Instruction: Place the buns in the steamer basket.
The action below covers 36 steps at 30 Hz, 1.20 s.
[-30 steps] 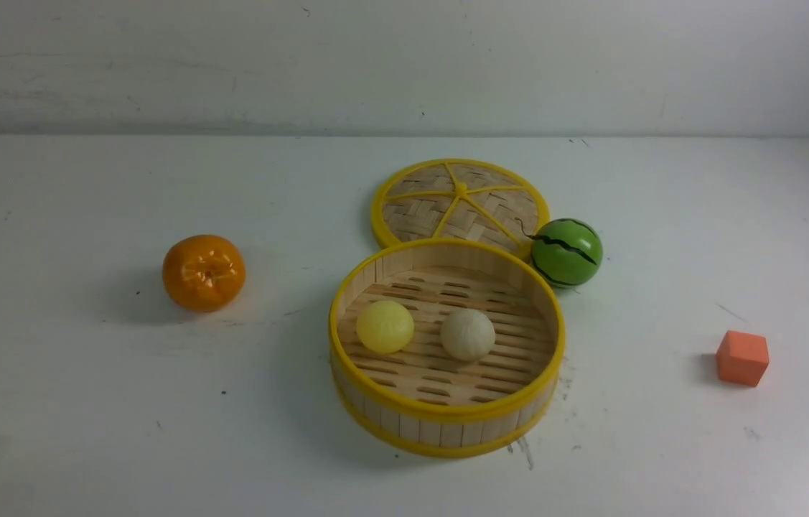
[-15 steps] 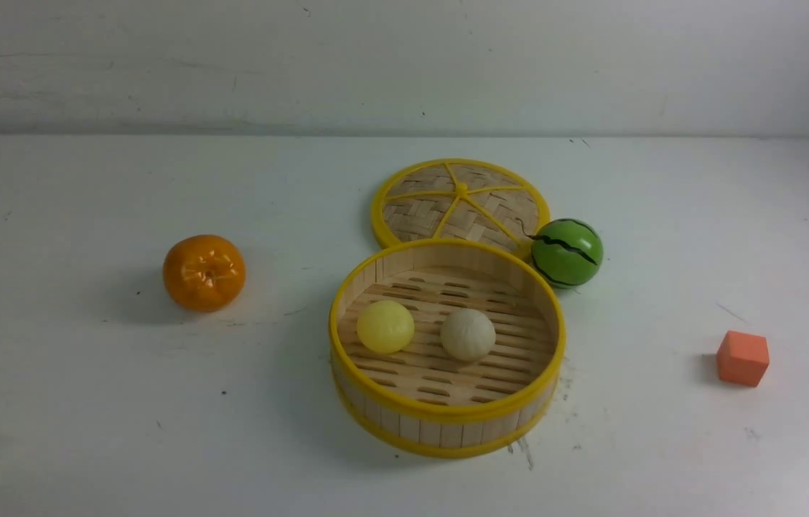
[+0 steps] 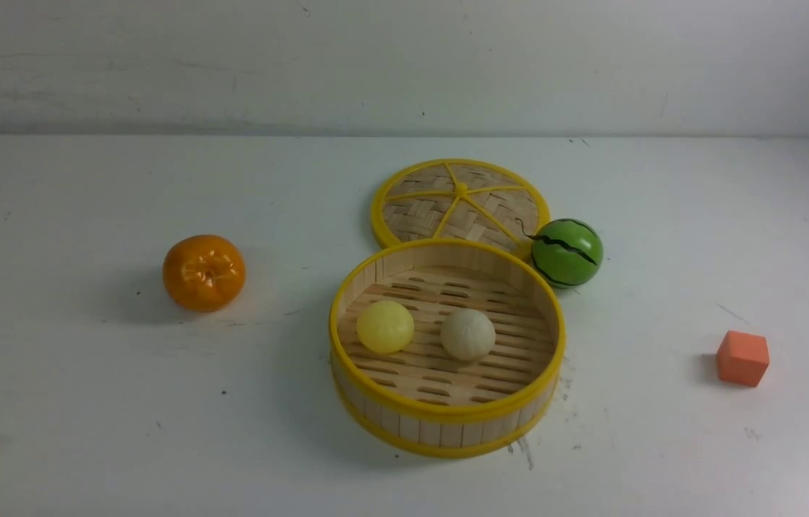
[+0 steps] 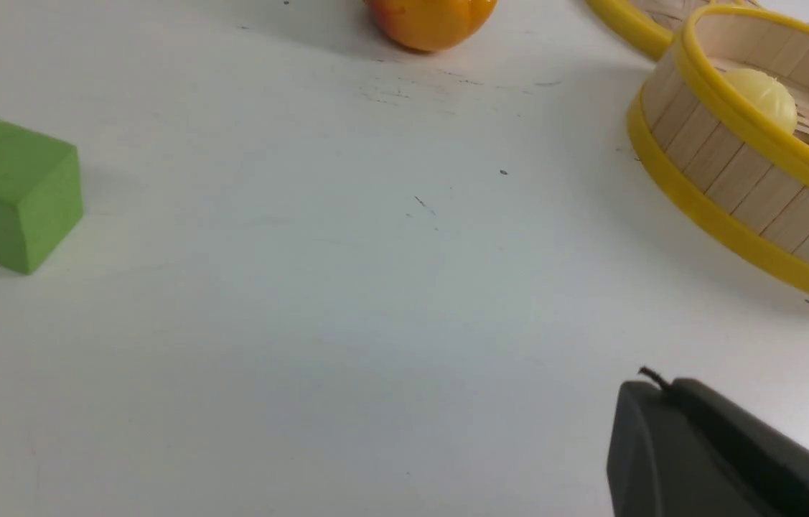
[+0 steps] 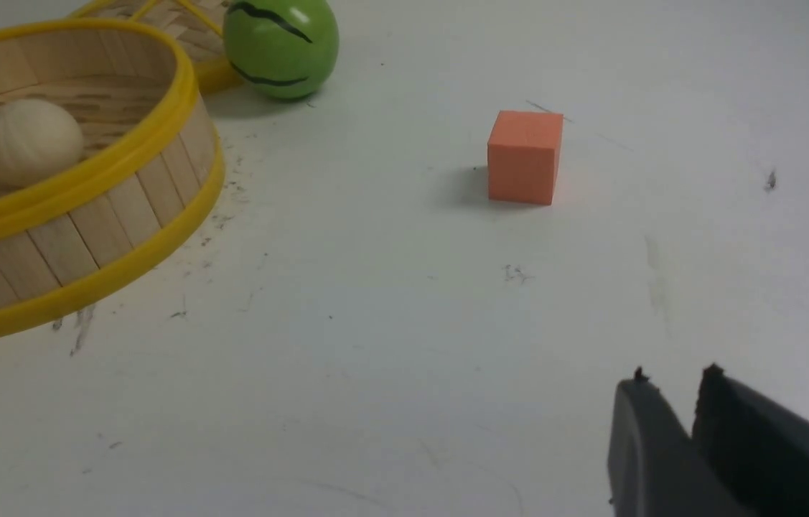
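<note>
Both buns, yellow (image 3: 385, 327) and cream (image 3: 468, 334), lay inside the steamer basket (image 3: 447, 415). The left gripper (image 4: 670, 424) was closed and empty; the right gripper (image 5: 670, 391) stood slightly parted, empty. Any stray sweep could knock the basket.

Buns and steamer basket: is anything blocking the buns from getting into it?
Nothing visible does. The yellow bun and the beige bun already sit side by side on the slatted floor of the steamer basket. The lid lies flat behind it, not covering it.
</note>
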Motion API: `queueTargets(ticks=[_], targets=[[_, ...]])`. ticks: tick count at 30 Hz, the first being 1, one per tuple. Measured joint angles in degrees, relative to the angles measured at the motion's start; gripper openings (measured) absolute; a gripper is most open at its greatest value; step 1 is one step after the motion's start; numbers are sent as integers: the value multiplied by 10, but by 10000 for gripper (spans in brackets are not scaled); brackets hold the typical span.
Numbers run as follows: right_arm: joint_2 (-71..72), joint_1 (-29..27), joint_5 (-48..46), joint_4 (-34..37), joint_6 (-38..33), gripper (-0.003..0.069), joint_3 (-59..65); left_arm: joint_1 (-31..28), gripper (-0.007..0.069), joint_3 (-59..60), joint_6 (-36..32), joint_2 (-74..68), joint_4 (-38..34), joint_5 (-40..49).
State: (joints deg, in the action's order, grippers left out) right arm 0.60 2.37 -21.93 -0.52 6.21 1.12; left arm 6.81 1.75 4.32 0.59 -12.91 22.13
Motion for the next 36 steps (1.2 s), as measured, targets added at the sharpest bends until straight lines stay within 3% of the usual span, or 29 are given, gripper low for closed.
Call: queueTargets(ticks=[36], targets=[[0, 0, 0, -1, 0, 155, 0, 0, -6, 0, 0, 0, -2, 0]])
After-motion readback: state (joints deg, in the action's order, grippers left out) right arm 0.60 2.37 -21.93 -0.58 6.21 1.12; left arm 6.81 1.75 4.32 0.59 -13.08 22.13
